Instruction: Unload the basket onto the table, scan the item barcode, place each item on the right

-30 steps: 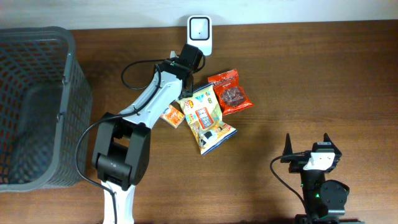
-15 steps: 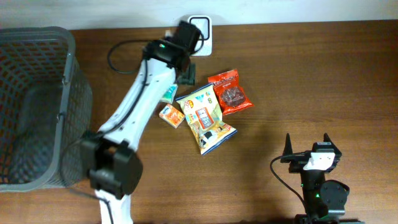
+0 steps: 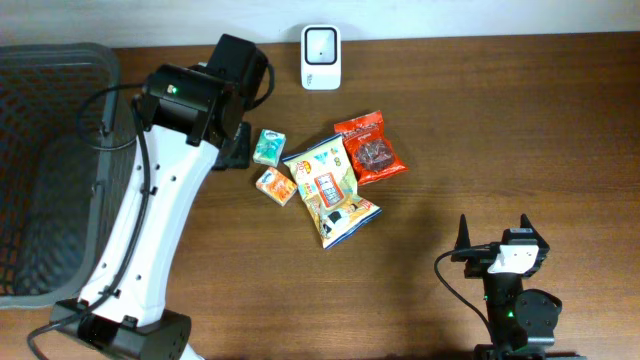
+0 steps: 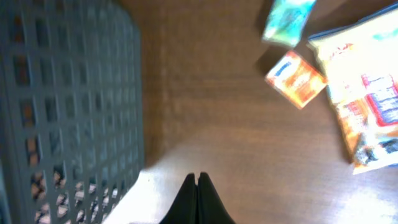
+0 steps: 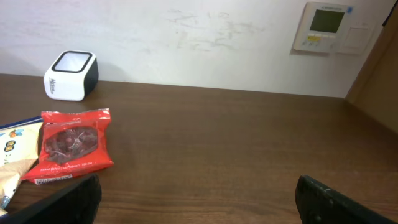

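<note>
Left gripper (image 4: pixel 198 182) is pressed together, gripping nothing, above the table (image 4: pixel 224 143) next to the basket (image 4: pixel 68 106). Teal packet (image 3: pixel 268 147) and orange packet (image 3: pixel 277 186) lie near its right side, not touching. Scanner (image 3: pixel 320 57) sits at the back edge. Right gripper (image 3: pixel 493 232) is spread wide.

No legible print on yellow snack bag (image 3: pixel 330 190) or scanner (image 3: pixel 320 45)

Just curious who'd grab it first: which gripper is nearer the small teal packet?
Left. The left gripper is just beside the small teal packet; the right gripper is far off, toward the overhead view's lower right.
</note>
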{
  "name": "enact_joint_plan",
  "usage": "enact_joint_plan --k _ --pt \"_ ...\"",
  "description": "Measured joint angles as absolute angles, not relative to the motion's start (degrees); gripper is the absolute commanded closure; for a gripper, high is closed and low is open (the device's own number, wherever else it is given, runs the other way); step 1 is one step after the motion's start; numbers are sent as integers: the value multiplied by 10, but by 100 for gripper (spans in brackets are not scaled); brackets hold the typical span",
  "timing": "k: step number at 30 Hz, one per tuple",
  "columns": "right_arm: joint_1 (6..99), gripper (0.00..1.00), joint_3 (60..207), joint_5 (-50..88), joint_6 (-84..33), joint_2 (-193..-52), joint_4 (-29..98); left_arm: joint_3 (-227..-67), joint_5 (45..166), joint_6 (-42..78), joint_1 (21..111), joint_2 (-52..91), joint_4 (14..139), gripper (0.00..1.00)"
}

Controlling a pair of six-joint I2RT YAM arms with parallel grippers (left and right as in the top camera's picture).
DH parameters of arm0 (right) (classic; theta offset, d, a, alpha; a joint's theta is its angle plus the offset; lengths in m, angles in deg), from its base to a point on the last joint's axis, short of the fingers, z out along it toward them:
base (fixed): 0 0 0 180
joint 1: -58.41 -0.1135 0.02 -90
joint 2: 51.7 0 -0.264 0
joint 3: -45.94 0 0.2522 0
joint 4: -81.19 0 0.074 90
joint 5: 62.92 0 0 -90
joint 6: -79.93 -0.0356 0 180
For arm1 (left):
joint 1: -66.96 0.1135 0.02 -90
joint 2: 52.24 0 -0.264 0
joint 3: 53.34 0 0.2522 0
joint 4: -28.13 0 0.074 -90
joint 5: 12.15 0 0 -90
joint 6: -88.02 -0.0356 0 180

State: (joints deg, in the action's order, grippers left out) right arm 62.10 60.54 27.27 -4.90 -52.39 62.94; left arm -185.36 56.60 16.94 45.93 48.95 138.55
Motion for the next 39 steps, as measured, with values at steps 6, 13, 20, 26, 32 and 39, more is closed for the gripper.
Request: enact_joint_plan --k 6,13,20,26,32,39 --pt "621 1 605 273 -49 -524 629 -1842 575 185 503 490 1385 100" --pt "621 2 605 273 -49 -524 629 -1826 637 185 596 477 1384 100" --pt "621 1 605 273 -49 -524 629 -1763 649 185 616 383 1385 100" --pt "621 2 605 273 -49 -524 629 -1700 637 188 649 337 1387 100" --pt "621 1 605 273 -49 -524 629 -1670 598 227 711 338 1383 100" --pt "621 2 605 273 -49 -524 629 -1670 594 255 774 338 1379 100"
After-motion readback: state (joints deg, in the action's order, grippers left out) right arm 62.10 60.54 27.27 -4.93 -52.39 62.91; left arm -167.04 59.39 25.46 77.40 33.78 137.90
